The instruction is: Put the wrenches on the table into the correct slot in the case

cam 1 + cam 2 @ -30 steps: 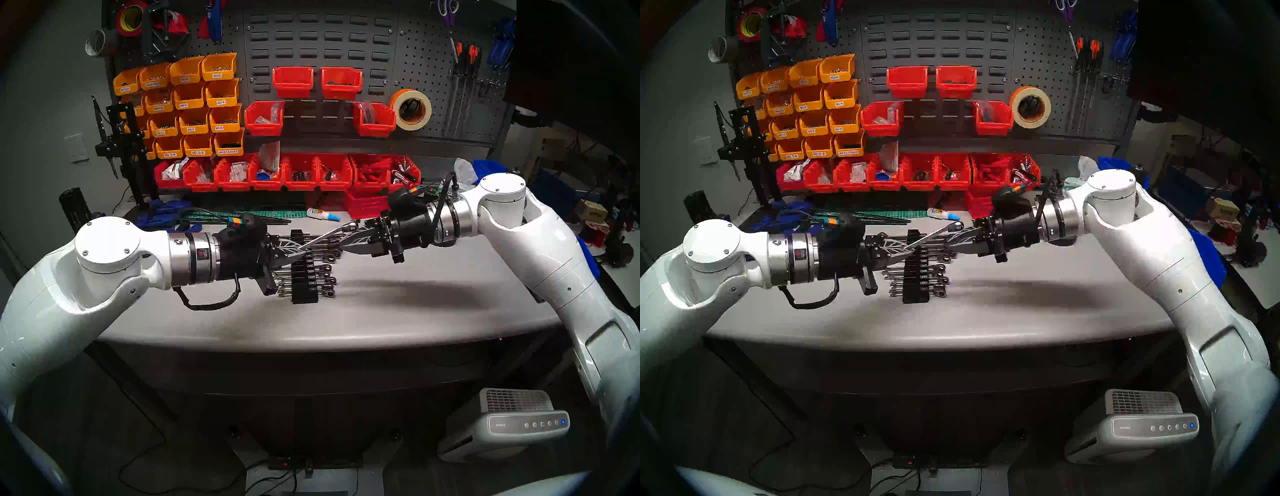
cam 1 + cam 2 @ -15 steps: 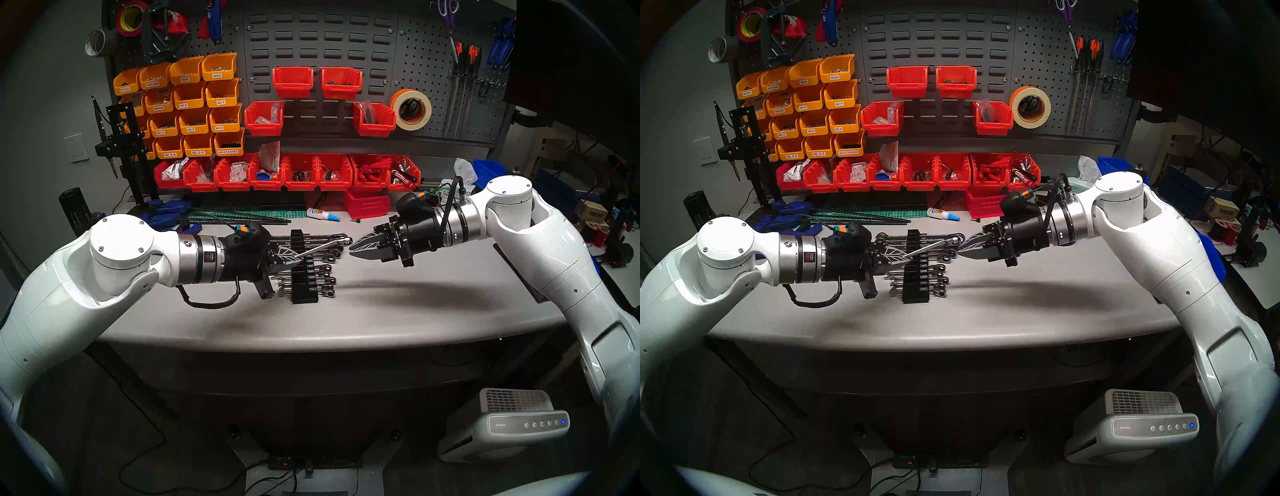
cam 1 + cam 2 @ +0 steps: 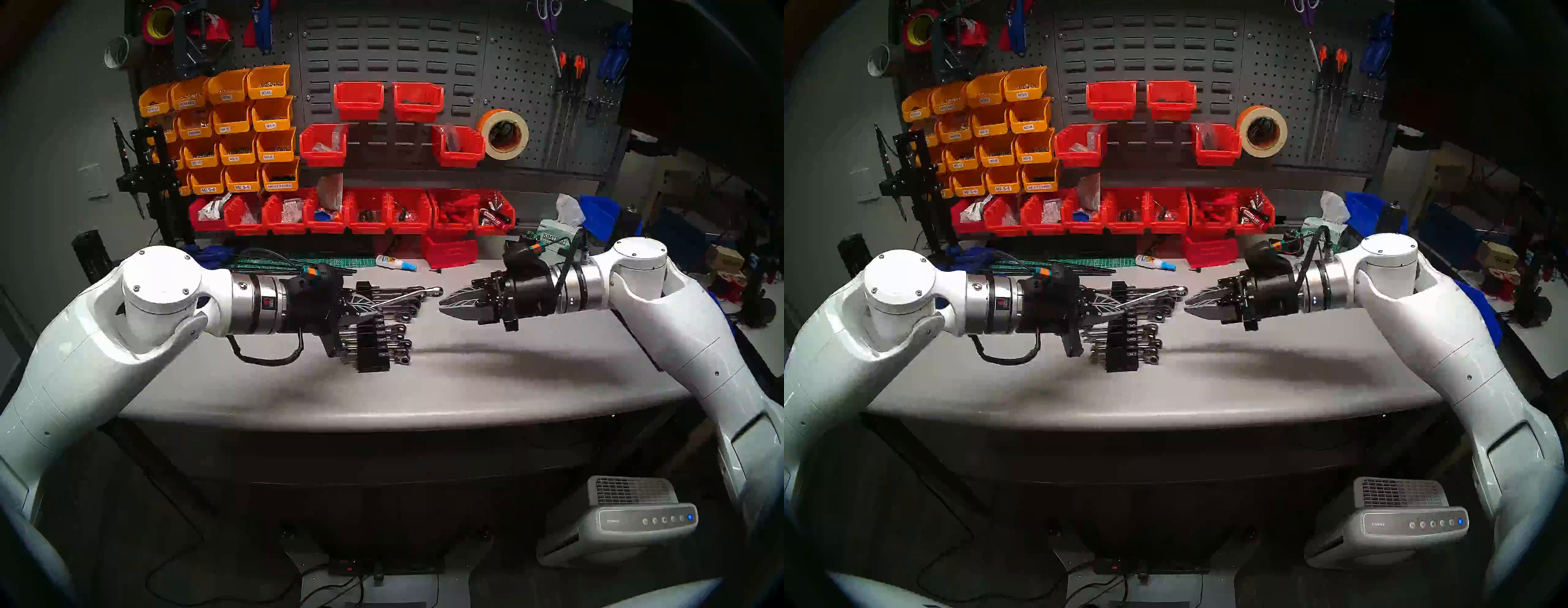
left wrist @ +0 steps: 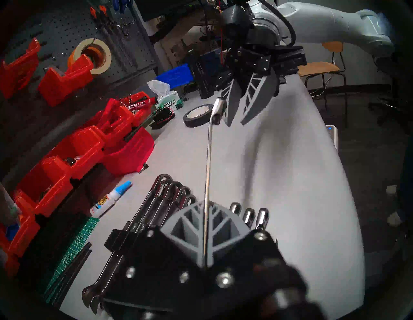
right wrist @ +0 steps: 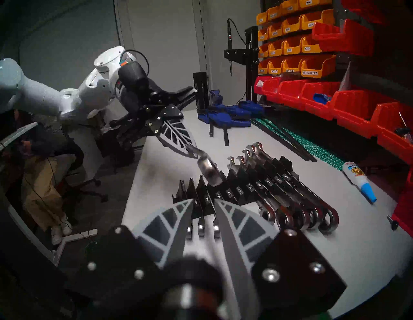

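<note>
one wrench [image 3: 406, 297] pinched in left gripper [image 3: 370, 306]; right gripper [image 3: 443, 304] empty, parted

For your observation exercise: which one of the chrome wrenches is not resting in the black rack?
The wrench clamped in the left gripper, held in the air above the rack.

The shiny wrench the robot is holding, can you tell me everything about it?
The wrench is slim, shiny chrome metal, with a ring end sticking out in the air. The left gripper has its grey fingers shut on its other end. It hangs above the black rack, touching nothing else.
</note>
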